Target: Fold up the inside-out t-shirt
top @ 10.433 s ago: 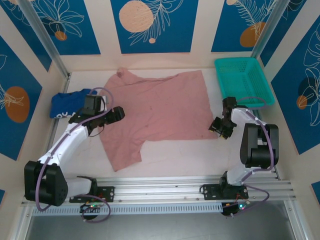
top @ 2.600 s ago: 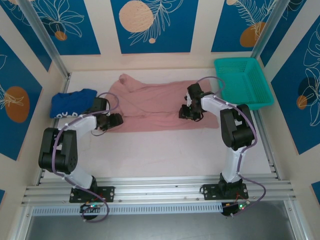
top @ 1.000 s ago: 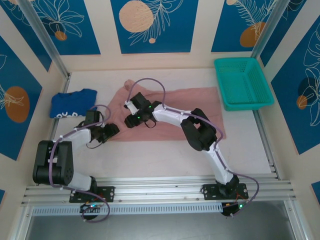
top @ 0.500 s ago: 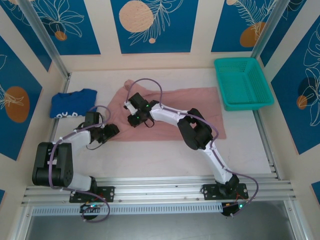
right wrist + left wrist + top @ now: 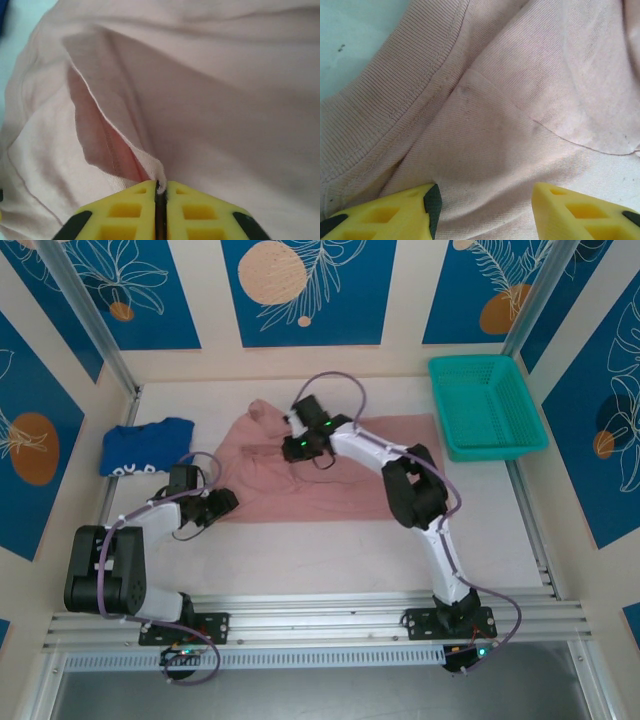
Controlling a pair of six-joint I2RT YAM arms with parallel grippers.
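The dusty-pink inside-out t-shirt (image 5: 330, 490) lies folded in a band across the middle of the table. My right gripper (image 5: 296, 448) reaches over to its left part. In the right wrist view the yellow jaws (image 5: 160, 192) are shut on a thin hem edge of the t-shirt (image 5: 225, 100), and a flap is lifted toward them. My left gripper (image 5: 224, 502) rests at the shirt's near-left corner. Its fingers (image 5: 485, 210) stand open over the fabric (image 5: 520, 100), beside the ribbed collar (image 5: 395, 100), holding nothing.
A royal-blue garment (image 5: 145, 445) lies at the far left by the wall. A teal basket (image 5: 487, 405) stands at the back right. Bare white table (image 5: 330, 550) runs along the near side up to the rail.
My right gripper closed on the shirt's hem and moved left and away from the arm bases, drawing the fabric with it. The left arm has moved lower.
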